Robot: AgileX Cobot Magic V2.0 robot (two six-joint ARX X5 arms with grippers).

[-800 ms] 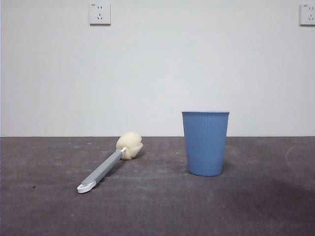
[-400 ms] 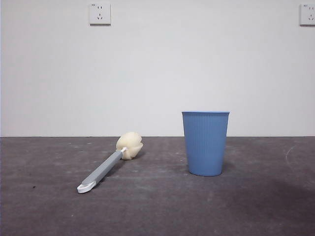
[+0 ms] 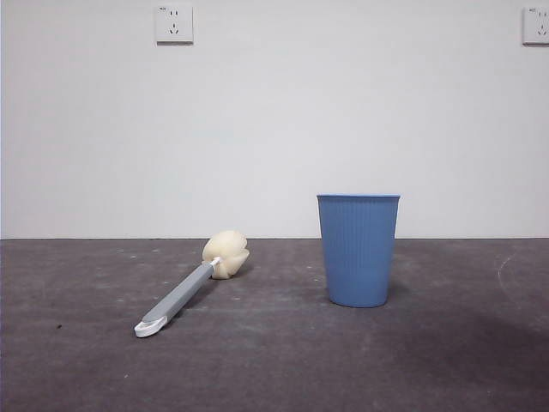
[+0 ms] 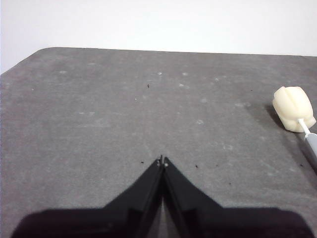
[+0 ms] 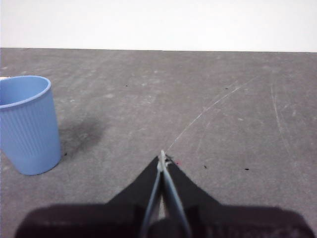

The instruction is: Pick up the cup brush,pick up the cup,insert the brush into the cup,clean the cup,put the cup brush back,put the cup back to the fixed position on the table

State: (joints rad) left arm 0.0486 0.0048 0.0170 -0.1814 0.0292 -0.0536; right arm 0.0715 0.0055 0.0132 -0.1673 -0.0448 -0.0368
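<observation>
The cup brush [image 3: 189, 287] lies flat on the table [image 3: 274, 360], left of centre, its cream sponge head [image 3: 226, 254] toward the back and its white loop end toward the front. Its sponge head also shows in the left wrist view [image 4: 293, 108]. The blue ribbed cup [image 3: 358, 250] stands upright right of centre; it also shows in the right wrist view [image 5: 27, 124]. My left gripper [image 4: 162, 160] is shut and empty above bare table, apart from the brush. My right gripper [image 5: 162, 157] is shut and empty, apart from the cup. Neither arm shows in the front view.
A white wall stands behind the table's back edge, with a socket [image 3: 174, 23] high on the left and another [image 3: 536, 25] at the top right. The table's rounded corner [image 4: 34, 54] shows in the left wrist view.
</observation>
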